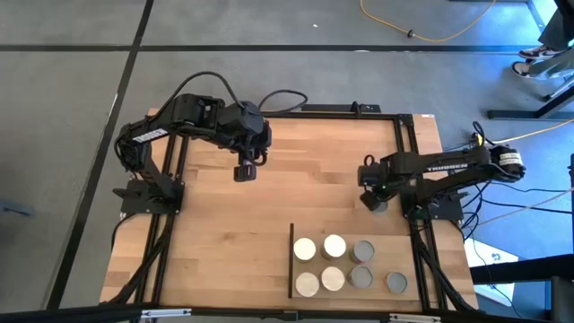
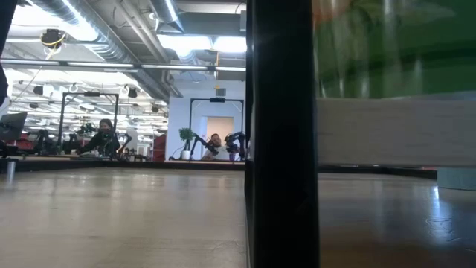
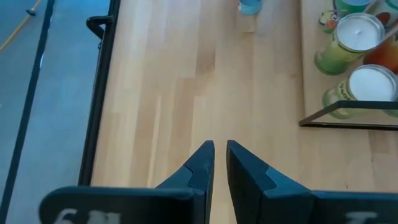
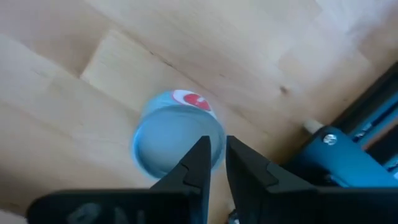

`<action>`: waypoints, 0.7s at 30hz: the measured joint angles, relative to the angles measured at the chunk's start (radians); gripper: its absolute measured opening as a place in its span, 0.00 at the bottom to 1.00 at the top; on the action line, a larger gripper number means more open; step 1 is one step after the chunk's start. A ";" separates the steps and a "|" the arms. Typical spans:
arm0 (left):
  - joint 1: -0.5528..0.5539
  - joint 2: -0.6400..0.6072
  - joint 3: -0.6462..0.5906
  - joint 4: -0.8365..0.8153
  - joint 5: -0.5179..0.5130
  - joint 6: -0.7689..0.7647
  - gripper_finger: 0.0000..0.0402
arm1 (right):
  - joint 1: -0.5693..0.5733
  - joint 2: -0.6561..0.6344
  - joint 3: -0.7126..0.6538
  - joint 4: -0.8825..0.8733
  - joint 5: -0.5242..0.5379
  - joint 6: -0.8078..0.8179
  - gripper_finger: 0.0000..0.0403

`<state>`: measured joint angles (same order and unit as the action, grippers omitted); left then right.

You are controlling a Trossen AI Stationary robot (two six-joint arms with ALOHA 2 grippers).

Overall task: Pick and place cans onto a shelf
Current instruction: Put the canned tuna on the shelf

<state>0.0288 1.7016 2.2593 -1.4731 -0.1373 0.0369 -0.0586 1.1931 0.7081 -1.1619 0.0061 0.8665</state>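
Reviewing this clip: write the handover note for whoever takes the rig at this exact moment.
Left gripper: shut, empty, waiting above the table's far left.
Right gripper: fingers nearly together, empty, hovering right over a lone can by the right rail; not gripped.
Shelf: near right, holding seven cans in two rows.
Done: those seven placed.
Left: open the right gripper, grasp the lone can and probably set it in the shelf's free spot.

We read one marking only: pale lettering along the right arm (image 1: 446, 167) in the high view, apparently a brand name, reading TROSSEN. Labels on the cans (image 3: 352, 41) ahead of the left fingers (image 3: 200, 165) stay illegible.
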 joint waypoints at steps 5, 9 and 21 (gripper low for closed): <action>-0.001 0.000 0.000 0.000 0.002 0.000 0.09 | -0.032 0.000 -0.030 0.018 0.000 -0.092 0.13; 0.000 0.000 0.000 0.000 0.000 -0.001 0.09 | -0.051 0.000 -0.044 0.056 -0.001 -0.166 0.13; 0.000 0.000 0.000 0.001 0.001 -0.009 0.09 | -0.090 0.000 -0.132 0.083 -0.055 -0.220 0.13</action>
<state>0.0288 1.7016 2.2597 -1.4723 -0.1368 0.0280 -0.1490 1.1931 0.5764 -1.0792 -0.0494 0.6460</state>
